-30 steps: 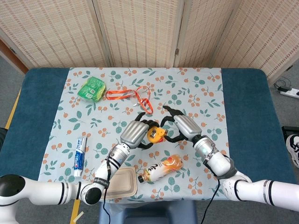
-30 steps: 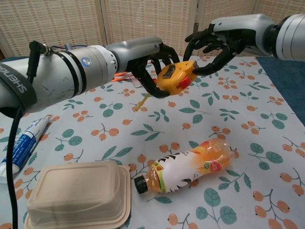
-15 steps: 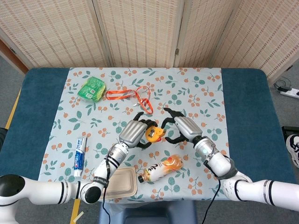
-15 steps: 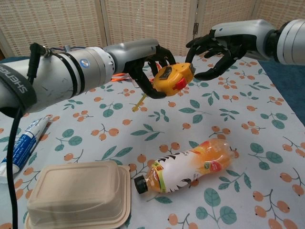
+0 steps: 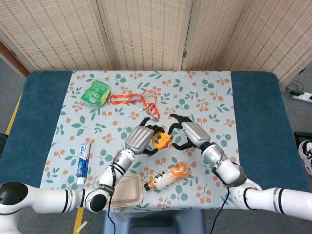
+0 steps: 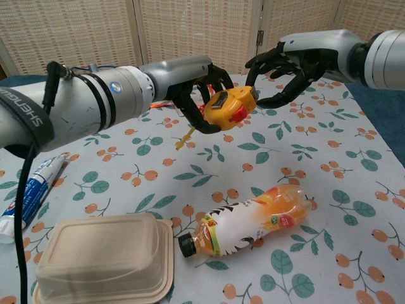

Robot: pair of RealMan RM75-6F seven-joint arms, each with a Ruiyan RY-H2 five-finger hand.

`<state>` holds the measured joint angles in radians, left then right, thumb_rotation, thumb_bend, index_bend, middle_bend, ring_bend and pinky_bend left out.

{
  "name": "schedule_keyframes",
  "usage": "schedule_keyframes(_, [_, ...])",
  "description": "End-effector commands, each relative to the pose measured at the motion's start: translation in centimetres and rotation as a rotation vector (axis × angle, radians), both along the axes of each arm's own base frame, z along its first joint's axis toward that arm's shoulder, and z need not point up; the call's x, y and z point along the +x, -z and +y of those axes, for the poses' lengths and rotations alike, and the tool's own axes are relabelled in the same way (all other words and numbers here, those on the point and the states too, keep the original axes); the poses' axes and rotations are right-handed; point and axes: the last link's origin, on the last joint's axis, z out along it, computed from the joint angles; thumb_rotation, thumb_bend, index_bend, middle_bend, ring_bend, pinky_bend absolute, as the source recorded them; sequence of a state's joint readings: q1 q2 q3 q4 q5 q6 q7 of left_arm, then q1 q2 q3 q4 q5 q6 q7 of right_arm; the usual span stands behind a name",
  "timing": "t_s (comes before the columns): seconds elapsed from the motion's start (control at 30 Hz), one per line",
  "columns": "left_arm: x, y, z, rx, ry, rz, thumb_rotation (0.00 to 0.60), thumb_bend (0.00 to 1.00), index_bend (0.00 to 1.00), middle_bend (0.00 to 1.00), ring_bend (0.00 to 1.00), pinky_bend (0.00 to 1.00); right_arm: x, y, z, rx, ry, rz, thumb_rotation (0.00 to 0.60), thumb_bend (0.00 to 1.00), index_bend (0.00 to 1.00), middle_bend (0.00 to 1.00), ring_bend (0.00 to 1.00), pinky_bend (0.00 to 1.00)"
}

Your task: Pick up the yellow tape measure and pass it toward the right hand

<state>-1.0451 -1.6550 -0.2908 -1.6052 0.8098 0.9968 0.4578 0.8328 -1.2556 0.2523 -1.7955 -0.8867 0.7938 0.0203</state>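
Though yellow, tape measure (image 6: 229,107) bears red.

A staged test space: woven folding screens (image 5: 146,34) behind a floral-clothed table (image 5: 253,112).

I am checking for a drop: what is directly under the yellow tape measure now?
The yellow tape measure is held in the air by the left hand. Under it only the patterned tablecloth shows; the juice bottle lies nearer the camera. The left hand's fingers hide the cloth just behind it.

Table (image 5: 258,107): floral cloth (image 5: 204,92), bottle (image 6: 253,218), toothpaste (image 5: 83,163), box (image 6: 104,256).
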Motion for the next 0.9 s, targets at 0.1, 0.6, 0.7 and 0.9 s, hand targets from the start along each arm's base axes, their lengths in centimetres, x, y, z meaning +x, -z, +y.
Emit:
schedule_keyframes(0.1, [-0.2,0.06,0.04,-0.001,-0.003,0.006,0.6,0.34,0.45,0.48,0.35,0.0,-0.18,-0.02,-0.06,-0.004,0.006,0.0,0.6,0.36,0.59,0.1,0.02,0.0])
schedule_keyframes(0.6, [-0.51,0.37,-0.03,-0.008,-0.005,0.012,0.6,0.34,0.44,0.48,0.34,0.0,-0.34,0.51,-0.29,-0.01,0.013,0.004,0.6,0.36,0.63,0.12,0.04,0.0])
schedule_keyframes(0.7, [-0.55,0.35,0.01,-0.008,-0.007,0.011,0.6,0.34,0.44,0.48,0.34,0.0,-0.33,0.59,-0.36,-0.011,0.015,0.003,0.6,0.36,0.63,0.12,0.05,0.0])
schedule_keyframes(0.9, [-0.74,0.24,0.11,-0.004,-0.009,0.011,0.6,0.34,0.44,0.48,0.34,0.0,-0.29,0.72,-0.46,-0.011,0.016,0.004,0.6,0.39,0.63,0.12,0.05,0.0])
